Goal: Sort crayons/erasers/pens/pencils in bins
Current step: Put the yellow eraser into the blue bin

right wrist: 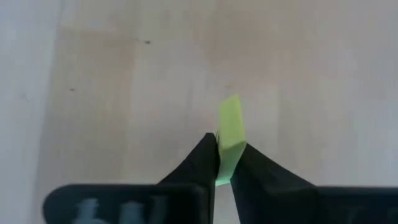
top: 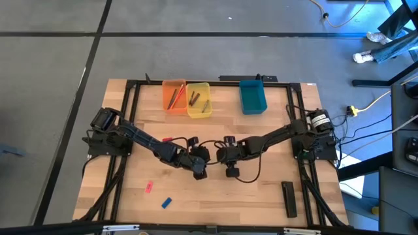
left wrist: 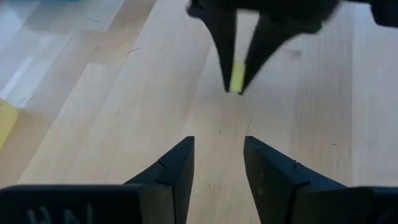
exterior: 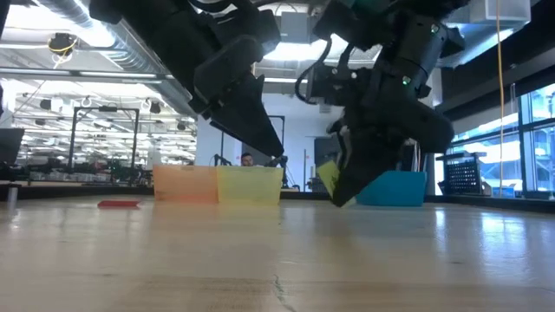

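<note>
1. The right gripper (right wrist: 224,163) is hanging over the middle of the light wooden table (top: 261,196), its two dark fingers pinched tight on a small yellow-green rectangular eraser (right wrist: 230,134); the block is sticking out past the fingertips, and it appears clear of the wood in the low view.
2. The left gripper (left wrist: 217,163) is sitting just beside the right one, facing it, with its fingers parted a moderate way and gripping nothing.
3. The three translucent plastic bins are lining the far edge: the orange bin (top: 172,96) and the yellow bin (top: 199,100) touching side by side, the teal-blue bin (top: 253,96) standing apart to their right.
4. Progress: the orange bin is showing thin sticks inside, the yellow bin a few short pieces; I cannot tell what the teal-blue bin is holding.
5. Left to sort, by my judgement: the held eraser, a small pink block (top: 149,188) and a small blue block (top: 166,203) near the front left, and a red piece (top: 166,140) by the left arm.
6. A long black bar (top: 289,198) is lying at the front right.
</note>
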### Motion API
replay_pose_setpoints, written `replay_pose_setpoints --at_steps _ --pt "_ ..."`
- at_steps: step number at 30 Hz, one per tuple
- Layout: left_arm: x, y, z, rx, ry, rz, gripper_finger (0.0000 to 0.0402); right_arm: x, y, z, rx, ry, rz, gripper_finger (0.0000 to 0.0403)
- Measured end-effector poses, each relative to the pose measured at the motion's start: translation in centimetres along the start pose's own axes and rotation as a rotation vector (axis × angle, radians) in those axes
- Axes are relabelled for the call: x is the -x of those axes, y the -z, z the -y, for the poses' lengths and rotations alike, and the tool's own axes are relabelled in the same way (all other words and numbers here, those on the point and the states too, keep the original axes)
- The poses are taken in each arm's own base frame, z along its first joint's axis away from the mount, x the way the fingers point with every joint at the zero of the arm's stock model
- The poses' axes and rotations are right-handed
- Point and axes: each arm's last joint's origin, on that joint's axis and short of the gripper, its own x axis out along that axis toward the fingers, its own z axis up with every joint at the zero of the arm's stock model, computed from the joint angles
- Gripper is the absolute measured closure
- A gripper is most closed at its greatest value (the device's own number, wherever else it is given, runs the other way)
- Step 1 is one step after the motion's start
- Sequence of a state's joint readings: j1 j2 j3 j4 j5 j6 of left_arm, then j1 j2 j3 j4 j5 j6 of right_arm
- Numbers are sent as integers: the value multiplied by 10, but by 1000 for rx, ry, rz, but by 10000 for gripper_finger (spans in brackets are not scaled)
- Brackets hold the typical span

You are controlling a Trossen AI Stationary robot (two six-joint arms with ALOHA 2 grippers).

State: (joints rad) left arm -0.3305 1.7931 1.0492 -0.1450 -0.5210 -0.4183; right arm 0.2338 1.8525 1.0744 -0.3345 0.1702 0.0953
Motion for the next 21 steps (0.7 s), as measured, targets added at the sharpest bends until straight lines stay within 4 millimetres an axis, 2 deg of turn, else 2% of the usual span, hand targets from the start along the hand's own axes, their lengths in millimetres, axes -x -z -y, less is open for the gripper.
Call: replay_pose_setpoints --at_steps 7,11,17,21 --pt "0 -2 -1 12 -44 38 271 23 -3 -1 57 15 33 379" --pt "0 -8 1 44 -28 93 271 31 -8 -8 119 31 93 372" --pt "2 -22 6 31 22 217 271 35 -14 -16 163 53 164 370" --pt "2 -23 8 -8 100 207 271 36 -14 -17 155 49 167 371"
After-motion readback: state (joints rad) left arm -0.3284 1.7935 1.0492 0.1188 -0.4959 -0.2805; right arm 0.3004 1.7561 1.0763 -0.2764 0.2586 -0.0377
